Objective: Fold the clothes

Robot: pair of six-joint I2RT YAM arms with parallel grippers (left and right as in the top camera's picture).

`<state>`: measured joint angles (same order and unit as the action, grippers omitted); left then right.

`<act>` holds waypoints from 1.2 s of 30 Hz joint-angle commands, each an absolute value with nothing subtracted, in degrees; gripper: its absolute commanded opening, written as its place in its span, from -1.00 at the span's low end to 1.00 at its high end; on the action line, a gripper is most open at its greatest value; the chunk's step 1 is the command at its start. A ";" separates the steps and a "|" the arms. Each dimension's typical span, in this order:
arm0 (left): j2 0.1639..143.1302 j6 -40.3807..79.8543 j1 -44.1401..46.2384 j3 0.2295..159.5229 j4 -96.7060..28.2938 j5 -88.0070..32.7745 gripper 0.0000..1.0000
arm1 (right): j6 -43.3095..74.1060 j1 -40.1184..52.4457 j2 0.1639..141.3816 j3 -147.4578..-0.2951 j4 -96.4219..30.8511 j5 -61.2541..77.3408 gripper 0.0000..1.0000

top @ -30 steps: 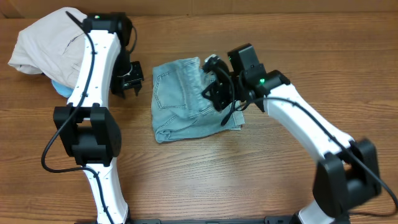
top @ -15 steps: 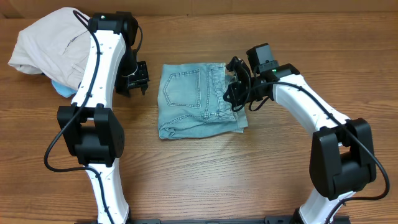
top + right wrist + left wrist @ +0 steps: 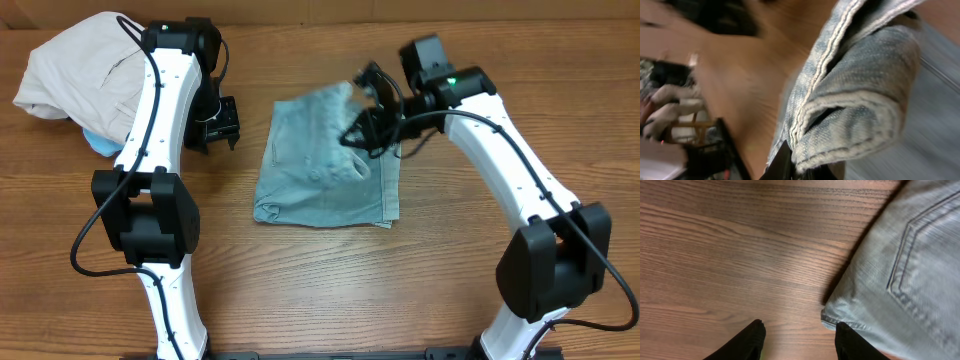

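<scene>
The right gripper point(image 3: 366, 124), clamped on the jeans point(image 3: 320, 178), needed to lay that edge down square; the left gripper point(image 3: 799, 339) hung parted, empty.

The jeans point(image 3: 325, 165) were faded light blue denim, paler along the folded hems, with darker seam lines tracing the back pocket point(image 3: 925, 250). The table point(image 3: 400, 290) was mid-brown wood streaked with darker grain. Near its far left corner the khaki trousers point(image 3: 70, 65) were plain beige, with a scrap of light blue cloth point(image 3: 100, 143) beneath. The left arm point(image 3: 150, 110) and right arm point(image 3: 500, 170) were white with black joints, and the left claw point(image 3: 799, 325) was black.
</scene>
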<state>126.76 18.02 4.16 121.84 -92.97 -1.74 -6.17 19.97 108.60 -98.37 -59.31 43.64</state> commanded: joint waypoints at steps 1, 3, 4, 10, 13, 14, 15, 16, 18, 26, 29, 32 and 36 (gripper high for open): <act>126.10 17.32 4.54 121.51 -92.75 -2.39 0.00 | -2.87 24.53 105.75 -103.81 -58.33 46.81 -0.92; 126.10 17.32 4.54 121.51 -92.90 -2.39 0.00 | 2.13 25.43 105.75 -104.01 -57.78 41.87 -0.92; 126.10 17.32 4.54 121.51 -92.97 -2.39 0.00 | 4.05 25.43 105.78 -103.85 -58.22 39.68 -0.92; 126.10 16.86 4.54 121.51 -92.95 -2.35 0.01 | 9.45 22.61 105.97 -100.22 -63.46 27.09 -0.92; 126.10 16.84 4.54 121.51 -92.73 -2.35 0.01 | 8.91 20.36 106.00 -96.29 -63.16 24.64 -0.92; 126.10 16.86 4.54 121.51 -92.60 -2.35 0.02 | 8.54 19.70 106.04 -94.59 -62.19 24.32 -0.92; 126.10 16.86 4.54 121.51 -92.49 -2.37 0.03 | 8.56 19.09 106.04 -92.84 -61.10 23.92 -0.92; 126.10 16.86 4.54 121.51 -92.40 -2.35 0.03 | 8.58 18.39 106.13 -90.80 -59.77 24.03 -0.92; 126.10 16.86 4.54 121.51 -92.29 -2.37 0.05 | 8.60 17.37 106.21 -87.26 -57.76 24.03 -0.92; 126.10 16.84 4.54 121.51 -92.31 -2.35 0.12 | 9.50 15.16 106.21 -74.72 -50.28 23.18 -0.92; 126.10 16.69 4.54 121.51 -92.33 -2.37 0.26 | 10.48 13.74 106.19 -74.11 -50.24 18.65 -0.31; 126.10 16.69 4.54 121.51 -92.18 -2.63 0.61 | 9.08 11.84 105.62 -77.21 -54.54 17.41 0.17; 126.10 14.68 4.54 121.51 -91.35 -5.13 0.19 | 8.99 10.48 102.89 -82.50 -58.52 18.11 -0.03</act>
